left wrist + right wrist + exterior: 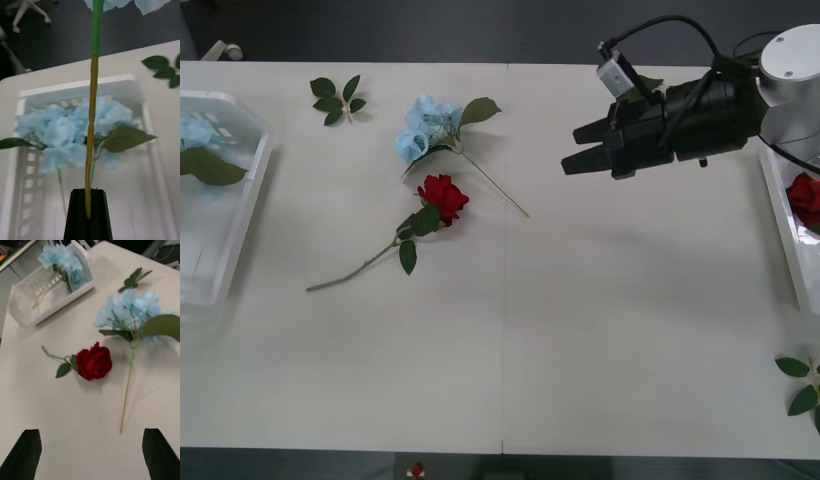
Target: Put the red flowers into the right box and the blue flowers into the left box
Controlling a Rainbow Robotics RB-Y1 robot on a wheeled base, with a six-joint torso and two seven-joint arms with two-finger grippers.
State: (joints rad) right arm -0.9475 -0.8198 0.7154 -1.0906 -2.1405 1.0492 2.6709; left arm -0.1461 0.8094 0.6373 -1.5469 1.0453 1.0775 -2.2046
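Observation:
A red flower (442,197) (94,362) and a blue flower (423,127) (127,311) lie side by side on the table, left of centre. My right gripper (572,150) (90,453) hovers open to their right, its black fingers pointing at them and nothing between them. My left gripper (89,197) is shut on the thin stem (91,131) of another blue flower, held over the left box (75,87) (265,150) (45,305), in which blue flowers (60,131) (195,130) lie. In the right box (780,220) lies a red rose (808,197).
Loose green leaf sprigs lie at the back left (338,98) (133,279) (165,67) and the front right corner (805,385). The white table is bare in the middle and along the front edge.

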